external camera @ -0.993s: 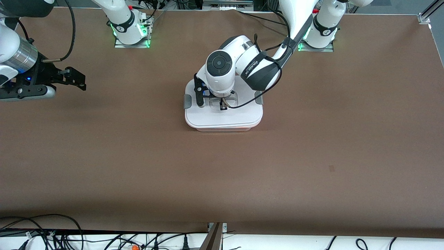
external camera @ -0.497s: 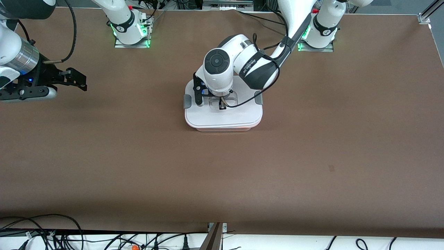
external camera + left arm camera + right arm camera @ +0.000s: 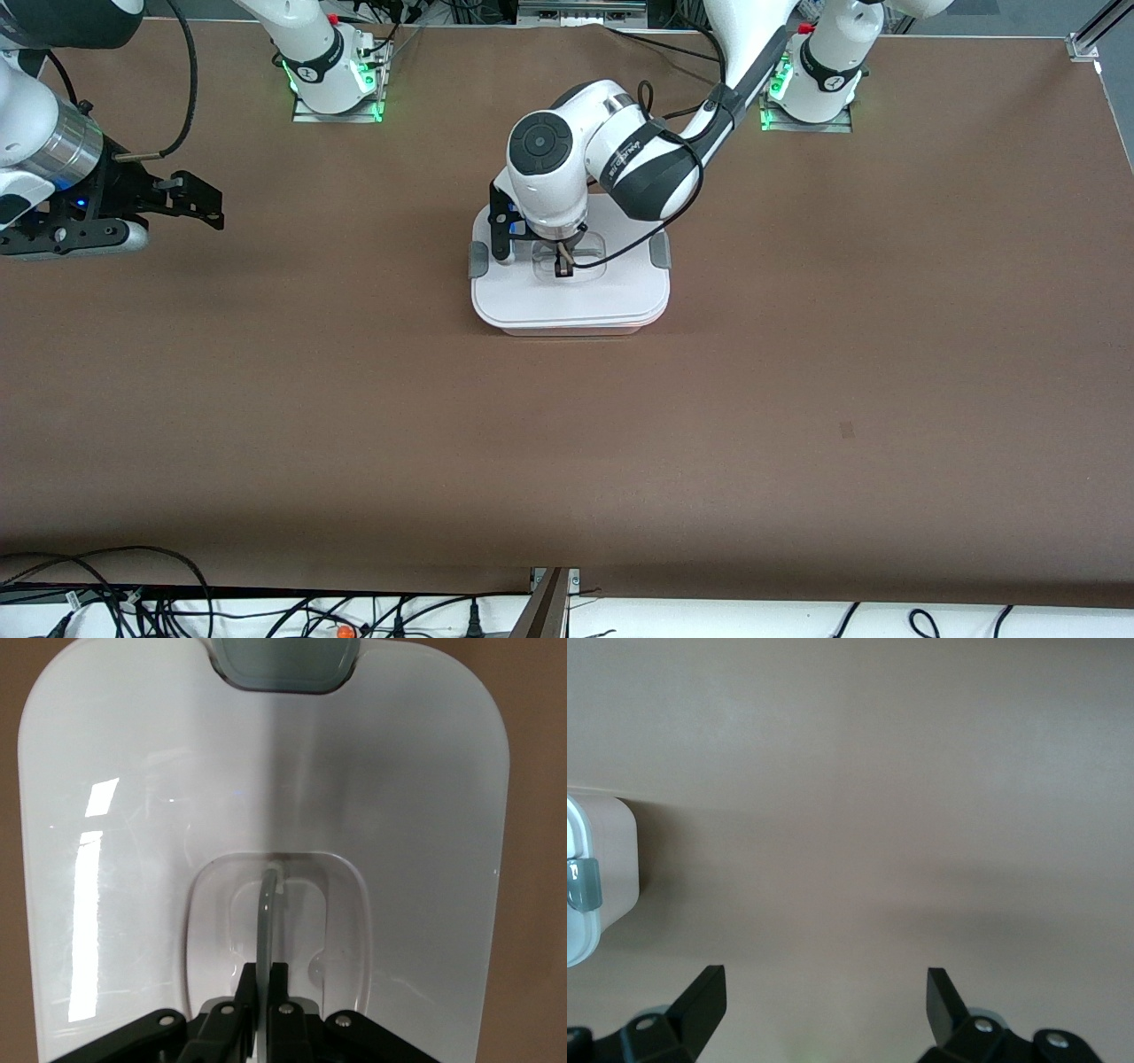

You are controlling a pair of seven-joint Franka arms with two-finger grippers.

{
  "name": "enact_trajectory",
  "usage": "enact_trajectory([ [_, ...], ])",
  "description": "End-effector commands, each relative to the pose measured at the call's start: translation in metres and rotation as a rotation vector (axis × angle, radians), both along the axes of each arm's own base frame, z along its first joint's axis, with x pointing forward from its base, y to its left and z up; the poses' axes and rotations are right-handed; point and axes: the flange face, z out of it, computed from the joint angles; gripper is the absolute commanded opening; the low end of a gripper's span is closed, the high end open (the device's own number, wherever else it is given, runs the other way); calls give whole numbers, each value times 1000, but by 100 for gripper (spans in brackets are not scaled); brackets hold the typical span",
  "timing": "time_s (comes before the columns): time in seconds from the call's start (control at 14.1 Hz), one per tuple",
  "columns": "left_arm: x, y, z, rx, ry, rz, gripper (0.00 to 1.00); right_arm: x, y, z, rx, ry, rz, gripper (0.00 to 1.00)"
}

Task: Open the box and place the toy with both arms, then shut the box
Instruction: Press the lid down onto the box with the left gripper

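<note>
Pinching the lid's clear handle (image 3: 266,921), the left tool (image 3: 562,266) stands over the box (image 3: 569,297); the right tool (image 3: 190,199), fingers spread, waits at the box's nine o'clock over bare surface (image 3: 354,399).

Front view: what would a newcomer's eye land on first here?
The left arm's claw stands out, shut on the clear handle in the middle of the box's white lid, with the lid on the box mid-table. Next comes the right arm's claw, open and waiting over bare table toward the right arm's end. No toy shows in any view.
</note>
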Motion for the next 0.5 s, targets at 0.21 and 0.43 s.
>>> enact_trajectory([
  [0.21, -5, -7, 16, 3, -32, 0, 0, -1, 0, 6, 2, -8, 7, 100],
  [0.43, -6, -4, 27, 8, -31, -6, 0, -1, 1, 5, 2, -7, 9, 100],
])
